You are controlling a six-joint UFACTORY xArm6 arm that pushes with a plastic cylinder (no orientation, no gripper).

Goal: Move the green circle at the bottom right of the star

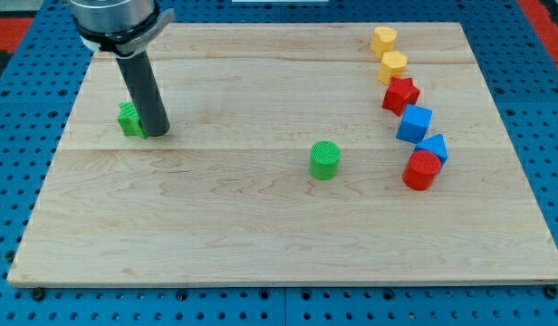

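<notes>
Tip: my tip [158,132], end of the dark rod, touches the right side of a green star-shaped block [129,119] at the view's left of the pale wooden board [216,226].
Claw: no claw on this rod; nothing held.
Green circle: green ridged cylinder block [324,160], mid-board, well apart from star and tip, towards the view's right.
Right cluster: yellow block [383,40], second yellow block [393,65], red star block [400,94], blue cube [414,123], smaller blue block [434,147], red cylinder [421,170].

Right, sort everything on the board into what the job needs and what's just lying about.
For the job:
green circle
red star
my tip, at the view's left, far from the circle

Lying about:
green block, touching my tip
two yellow blocks
two blue blocks
red cylinder
</notes>
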